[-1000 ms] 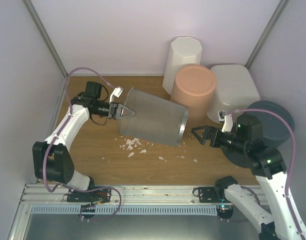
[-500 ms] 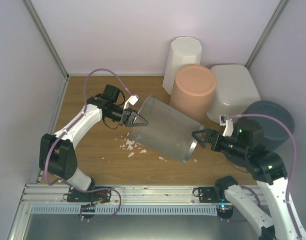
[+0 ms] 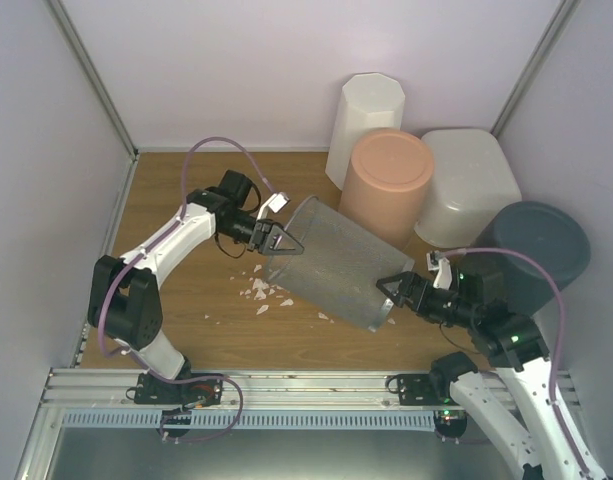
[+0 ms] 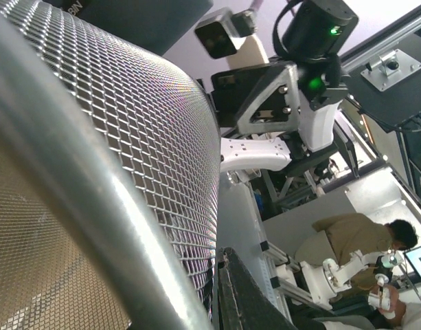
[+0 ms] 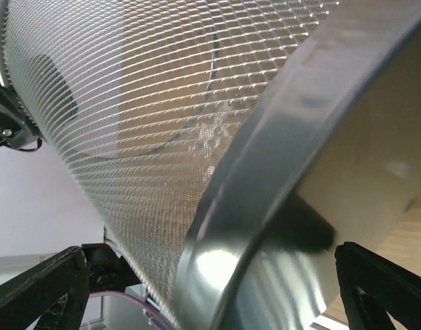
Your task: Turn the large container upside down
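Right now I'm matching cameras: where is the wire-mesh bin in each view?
Top external: the wire-mesh bin sits tipped over, at centre.
Left wrist: it fills the left half.
Right wrist: it fills most of the frame.
Shared landmark: the right gripper, jaws open about the bin's rim.

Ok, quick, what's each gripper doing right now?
Left gripper: closed on the rim of the wire-mesh bin.
Right gripper: open, straddling the bin's other rim.

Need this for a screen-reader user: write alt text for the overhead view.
A grey wire-mesh bin is tipped on its side over a wooden table, the left pincer shut on one rim, the open right pincer at the other end. The large container stands untouched behind, at right.
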### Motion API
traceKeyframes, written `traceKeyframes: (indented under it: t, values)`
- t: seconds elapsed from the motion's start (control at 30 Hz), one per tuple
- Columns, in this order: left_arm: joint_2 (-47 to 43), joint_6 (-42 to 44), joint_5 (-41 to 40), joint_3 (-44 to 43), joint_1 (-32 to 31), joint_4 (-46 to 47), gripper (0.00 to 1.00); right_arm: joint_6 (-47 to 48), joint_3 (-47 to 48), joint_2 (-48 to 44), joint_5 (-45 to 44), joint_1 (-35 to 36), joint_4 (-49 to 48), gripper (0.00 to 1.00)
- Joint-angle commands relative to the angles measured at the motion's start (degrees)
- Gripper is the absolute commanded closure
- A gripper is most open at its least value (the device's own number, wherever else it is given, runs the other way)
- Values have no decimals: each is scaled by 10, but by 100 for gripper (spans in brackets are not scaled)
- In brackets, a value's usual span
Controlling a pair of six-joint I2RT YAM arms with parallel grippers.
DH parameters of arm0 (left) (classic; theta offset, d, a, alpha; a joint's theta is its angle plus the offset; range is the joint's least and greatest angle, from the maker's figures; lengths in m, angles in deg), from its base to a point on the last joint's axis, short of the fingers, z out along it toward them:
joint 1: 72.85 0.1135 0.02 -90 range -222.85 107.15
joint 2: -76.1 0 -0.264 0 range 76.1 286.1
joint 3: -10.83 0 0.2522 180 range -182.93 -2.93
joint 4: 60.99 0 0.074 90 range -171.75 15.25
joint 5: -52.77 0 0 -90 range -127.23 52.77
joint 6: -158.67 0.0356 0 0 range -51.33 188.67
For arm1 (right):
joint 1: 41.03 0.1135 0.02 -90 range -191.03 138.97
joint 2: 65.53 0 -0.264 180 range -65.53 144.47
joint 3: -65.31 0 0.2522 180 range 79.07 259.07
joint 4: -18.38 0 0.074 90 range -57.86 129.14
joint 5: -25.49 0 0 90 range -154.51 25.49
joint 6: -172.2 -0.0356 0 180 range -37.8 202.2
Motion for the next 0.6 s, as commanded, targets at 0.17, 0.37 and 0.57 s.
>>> traceKeyframes:
  t: [0.17,0.37,0.57]
  values:
    - [2,-4,176,-35,-57,39,100,-56,-10,-12,44,-1,-93,4]
    - [4,-87,118,-5,-96,126,100,-55,16,-9,50,-2,-96,4]
    - [23,-115,81,3,-115,151,100,-53,47,-9,50,-1,-87,5]
